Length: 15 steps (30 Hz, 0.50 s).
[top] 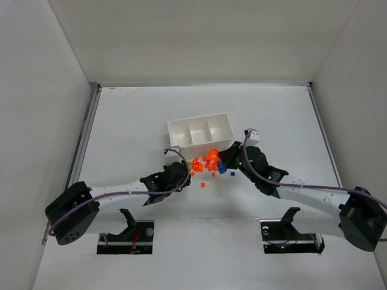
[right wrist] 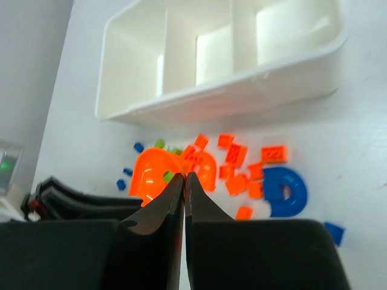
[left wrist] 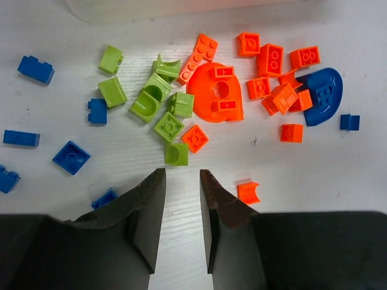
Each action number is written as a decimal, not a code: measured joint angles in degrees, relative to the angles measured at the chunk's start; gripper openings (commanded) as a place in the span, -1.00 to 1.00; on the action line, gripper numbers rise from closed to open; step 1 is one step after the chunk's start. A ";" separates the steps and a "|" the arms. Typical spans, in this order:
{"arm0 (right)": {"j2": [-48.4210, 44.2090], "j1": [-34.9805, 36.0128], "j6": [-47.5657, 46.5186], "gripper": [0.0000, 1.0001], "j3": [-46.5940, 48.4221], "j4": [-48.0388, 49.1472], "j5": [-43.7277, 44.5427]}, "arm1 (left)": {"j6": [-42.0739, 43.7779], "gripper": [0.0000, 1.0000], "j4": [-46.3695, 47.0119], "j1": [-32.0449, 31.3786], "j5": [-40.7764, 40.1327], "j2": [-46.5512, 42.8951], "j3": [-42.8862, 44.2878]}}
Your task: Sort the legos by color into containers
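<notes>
The legos [top: 211,162] lie in a loose heap just in front of the white tray [top: 202,145], whose three containers look empty [right wrist: 242,90]. In the left wrist view, green bricks [left wrist: 157,99] sit centre, blue ones [left wrist: 71,157] left, orange ones [left wrist: 272,66] right. My left gripper [left wrist: 181,175] is open over bare table, just short of a green brick [left wrist: 176,153]. My right gripper [right wrist: 184,176] is shut, its tips at the rim of a large rounded orange piece [right wrist: 145,178]. Whether it pinches that rim I cannot tell. A blue ring-shaped piece [right wrist: 284,192] lies to its right.
White enclosure walls stand on three sides of the table. The small white box right of the tray is part of my right arm. The left arm's black body [right wrist: 66,199] is close on the right gripper's left. One orange brick [left wrist: 248,191] lies by the left gripper's right finger.
</notes>
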 measured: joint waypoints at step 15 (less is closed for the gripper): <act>11.69 -14.36 -10.01 -0.87 16.04 -1.86 0.15 | 3.85 -0.46 0.31 -1.51 -4.87 8.33 4.20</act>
